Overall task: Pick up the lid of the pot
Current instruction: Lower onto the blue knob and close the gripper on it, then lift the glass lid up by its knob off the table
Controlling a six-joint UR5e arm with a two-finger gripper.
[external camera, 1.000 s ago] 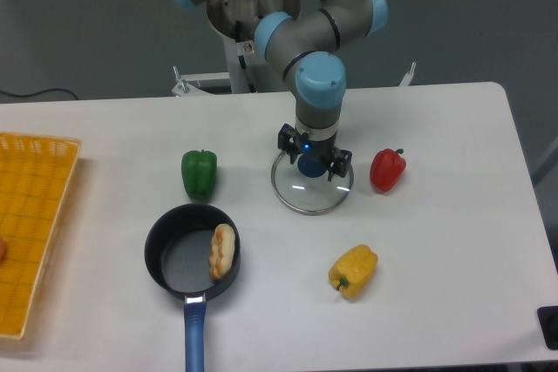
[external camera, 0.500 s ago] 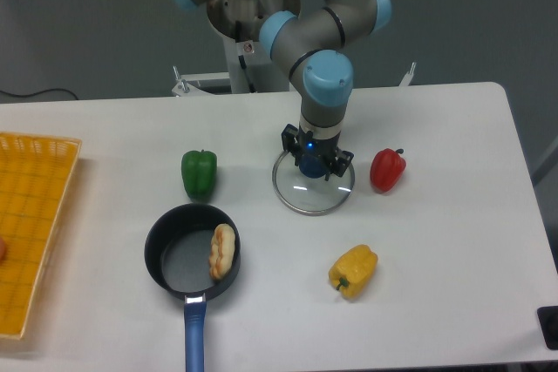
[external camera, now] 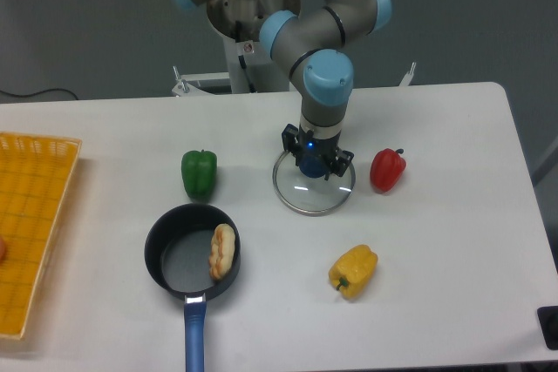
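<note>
The gripper [external camera: 314, 159] reaches down from the top of the view, its fingers closed around the blue knob of the pot lid. The round, clear pot lid [external camera: 307, 199] with a pale rim lies flat at table level. Parts of the knob and the lid's far edge are hidden behind the fingers and gripper body.
A red pepper [external camera: 387, 170] lies close to the lid's right side. To the left is a green pepper [external camera: 200, 175]. Nearer the front are a black pan [external camera: 177, 254] holding a pale elongated item, its blue handle, and a yellow pepper [external camera: 353, 270]. An orange crate [external camera: 33, 224] stands far left.
Compared with a second ago, the gripper and the lid have barely moved, and the fingers sit a little closer around the knob. The other objects have not moved.
</note>
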